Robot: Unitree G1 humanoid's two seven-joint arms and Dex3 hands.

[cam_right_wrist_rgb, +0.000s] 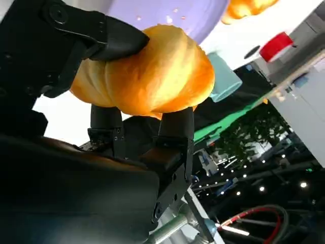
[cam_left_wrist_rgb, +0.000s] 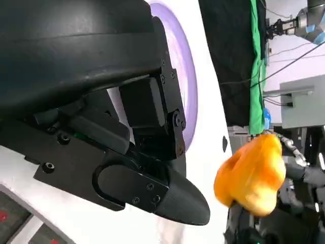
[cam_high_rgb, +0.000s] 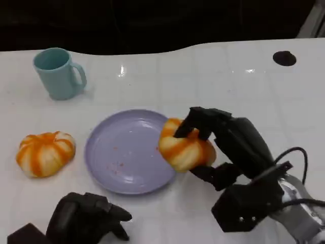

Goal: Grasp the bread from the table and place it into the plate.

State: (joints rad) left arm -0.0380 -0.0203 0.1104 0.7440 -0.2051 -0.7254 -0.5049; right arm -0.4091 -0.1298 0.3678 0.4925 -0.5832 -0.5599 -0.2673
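From the head view, the right hand (cam_high_rgb: pixel 216 147) grips a bread (cam_high_rgb: pixel 185 145) over the right rim of the plate (cam_high_rgb: pixel 127 152). The left hand (cam_high_rgb: pixel 84 218) hovers low over the surface (cam_high_rgb: pixel 213 76), fingers curled in, holding nothing. A second bread (cam_high_rgb: pixel 44 152) sits left of the plate, and a cup (cam_high_rgb: pixel 57 72) stands behind.

In the left wrist view, the left hand (cam_left_wrist_rgb: pixel 137 147) is beside the plate (cam_left_wrist_rgb: pixel 185 86), and the bread (cam_left_wrist_rgb: pixel 251 175) is in the air.

In the right wrist view, black fingers (cam_right_wrist_rgb: pixel 109 38) squeeze the bread (cam_right_wrist_rgb: pixel 147 76).

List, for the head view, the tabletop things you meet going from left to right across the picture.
Loose bread → blue mug → purple plate → bread held over the plate's right rim → right hand → black disc.
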